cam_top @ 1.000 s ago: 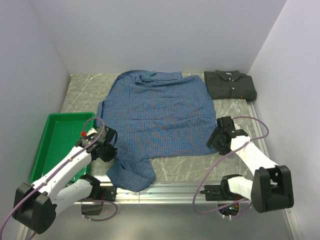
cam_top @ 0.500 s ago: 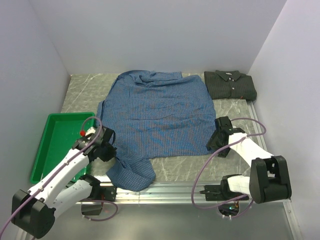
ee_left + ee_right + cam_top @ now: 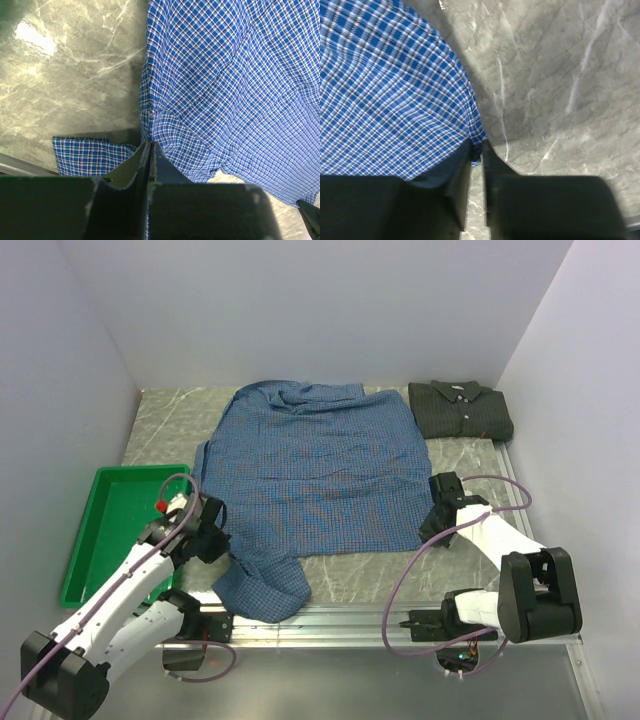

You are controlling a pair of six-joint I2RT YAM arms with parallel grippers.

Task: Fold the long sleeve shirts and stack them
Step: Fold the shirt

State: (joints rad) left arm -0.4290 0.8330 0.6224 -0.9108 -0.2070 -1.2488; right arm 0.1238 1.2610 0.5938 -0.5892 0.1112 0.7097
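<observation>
The right arm has crept closer to the blue shirt (image 3: 310, 475) over the last second. The right gripper (image 3: 479, 150) has slid to its near right corner and drawn its jaws in, while the left gripper (image 3: 150, 146) has shifted a little along its near left edge. The left jaws are now pressed together on a fold of the checked cloth. The right jaws pinch the tip of the hem, with only a sliver of fabric between them.

The blue shirt is soft woven cotton in fine blue-and-white checks. It is spread flat and back up, wrinkled near the collar, with one sleeve bunched at its near left. Right of its far corner lies the dark shirt (image 3: 462, 410), folded into a neat rectangle (collar and pale buttons on top). That makes two shirts. Left of the blue shirt sits one green tray (image 3: 95, 540), glossy plastic with a raised rim. Under everything is the table (image 3: 160, 425), with a grey, marble-veined surface.
</observation>
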